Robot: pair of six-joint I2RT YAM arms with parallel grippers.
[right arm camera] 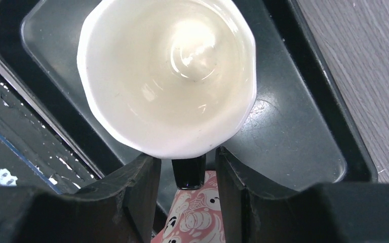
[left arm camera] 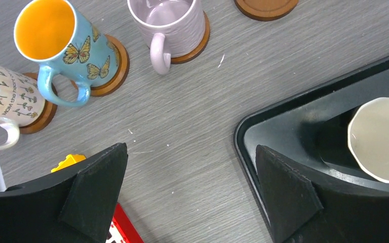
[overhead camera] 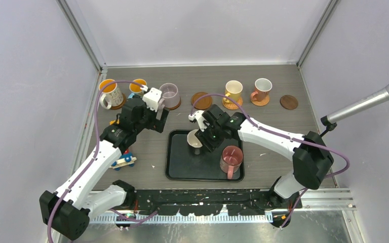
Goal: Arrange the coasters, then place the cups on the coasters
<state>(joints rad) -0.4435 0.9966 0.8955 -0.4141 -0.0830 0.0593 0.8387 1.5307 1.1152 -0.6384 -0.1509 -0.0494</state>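
"Mugs first: how many did we have seated at that point?"

"Five, as we read it. On the left, the white flower-printed mug (left arm camera: 5, 96), the blue butterfly mug (left arm camera: 66, 45) with its orange inside and the ribbed lilac mug (left arm camera: 169, 23) each stood on a thin round brown coaster (left arm camera: 120, 63). The yellow mug (overhead camera: 233, 91) and a peach mug (overhead camera: 262, 89) stood on theirs on the right. One bare coaster (overhead camera: 201, 99) lay between the lilac and yellow mugs, and another bare coaster (overhead camera: 288, 102) lay at the far right."

"And the mugs not yet placed?"

"The cream faceted ceramic mug (right arm camera: 167, 76) and the pink patterned mug (overhead camera: 231, 158) both sat in the black rectangular tray (overhead camera: 174, 169)."

"How did the right gripper stand?"

"The right gripper (right arm camera: 188, 162) hung over the cream mug. Its jaws were part-open on either side of the mug's dark handle (right arm camera: 188, 174), with a sliver of gap on each side, so we judged nothing gripped yet. We took the handle to be the sensible target because it was narrow enough to pinch, while the mug's mouth was wide."

"And the left?"

"The left gripper (left arm camera: 190, 149) hovered above the grey wood-grain table (left arm camera: 182, 111), spread as wide as it goes and empty. It was between the seated mugs and the tray's corner, and we supposed that kept it out of the right arm's way."
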